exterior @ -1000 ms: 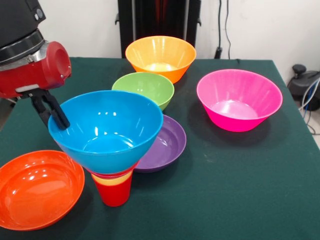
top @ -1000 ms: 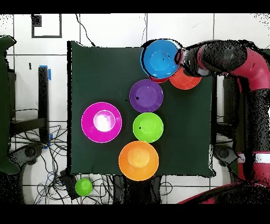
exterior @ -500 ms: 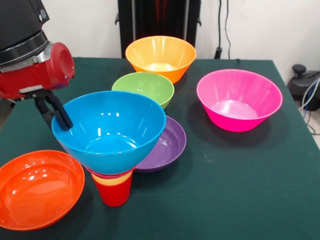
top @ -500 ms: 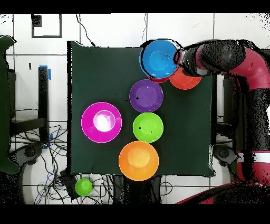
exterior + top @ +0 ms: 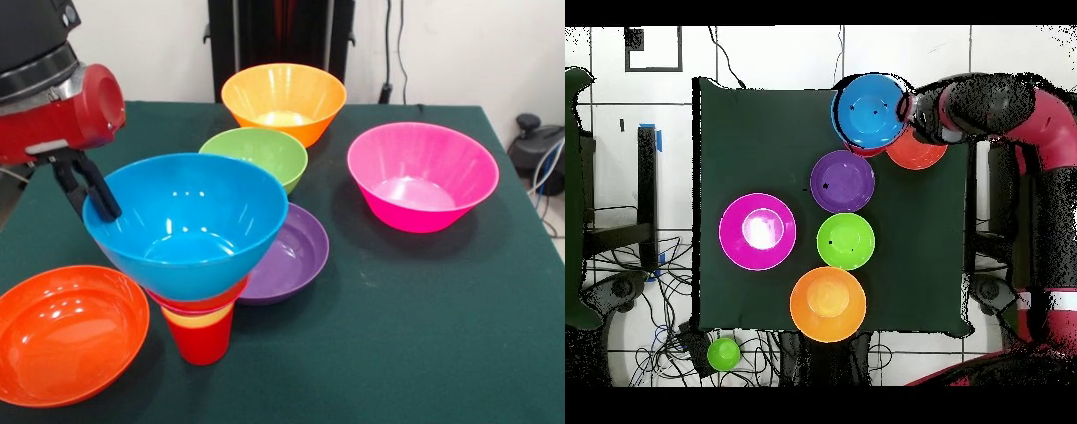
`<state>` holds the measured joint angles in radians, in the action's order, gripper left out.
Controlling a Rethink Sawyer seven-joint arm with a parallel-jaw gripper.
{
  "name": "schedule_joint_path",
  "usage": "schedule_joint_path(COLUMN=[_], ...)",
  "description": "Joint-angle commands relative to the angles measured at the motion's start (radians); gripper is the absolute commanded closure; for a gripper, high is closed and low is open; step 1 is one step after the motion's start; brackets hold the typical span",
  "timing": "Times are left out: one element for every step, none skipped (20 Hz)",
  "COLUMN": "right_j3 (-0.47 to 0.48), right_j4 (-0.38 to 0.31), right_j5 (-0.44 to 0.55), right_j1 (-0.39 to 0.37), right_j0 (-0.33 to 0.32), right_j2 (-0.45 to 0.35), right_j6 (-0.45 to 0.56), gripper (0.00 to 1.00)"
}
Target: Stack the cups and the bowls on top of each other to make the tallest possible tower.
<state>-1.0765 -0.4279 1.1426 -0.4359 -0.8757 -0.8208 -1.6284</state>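
Bright even light, glossy glare

- A dark green tablecloth [image 5: 424, 336] covers the table.
- Beyond the cloth's far edge in the front view, a black upright column [image 5: 281, 31] stands against a white wall.
- Off the cloth's right edge there, black cables [image 5: 552, 168] hang.
- In the overhead view, a small green round object [image 5: 723, 353] lies just off a corner of the cloth, among cables on the tiled floor [image 5: 765, 55].

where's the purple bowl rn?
Front view: the purple bowl sits mid-table, partly hidden behind the blue bowl topping the tower, just in front of the green bowl.
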Motion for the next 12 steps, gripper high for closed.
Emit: schedule_joint_path(right_j3=[-0.054, -0.056, -0.056, -0.057, -0.067, -0.076, -0.072, -0.074, -0.063, -0.063, -0.081, -0.082], right_j4=[-0.056, -0.053, -0.049, -0.046, -0.043, -0.039, -0.037, -0.036, -0.033, -0.033, -0.033, -0.035], right_j5=[0.144, 0.154, 0.166, 0.175, 0.176, 0.178, 0.187, 0.189, 0.204, 0.206, 0.192, 0.188], right_j1=[-0.074, -0.08, -0.087, -0.092, -0.098, -0.104, -0.109, -0.111, -0.114, -0.115, -0.117, -0.116], right_j0=[0.005, 0.004, 0.002, 0.001, -0.003, -0.008, -0.007, -0.007, -0.003, -0.003, -0.009, -0.009], right_j2=[0.019, 0.017, 0.016, 0.015, 0.014, 0.014, 0.011, 0.011, 0.009, 0.009, 0.01, 0.01], right_j6=[0.35, 0.35, 0.349, 0.345, 0.34, 0.335, 0.335, 0.331, 0.327, 0.326, 0.32, 0.318], gripper=[1.0, 1.0, 1.0, 1.0, 1.0, 1.0, 1.0, 1.0, 1.0, 1.0, 1.0, 1.0])
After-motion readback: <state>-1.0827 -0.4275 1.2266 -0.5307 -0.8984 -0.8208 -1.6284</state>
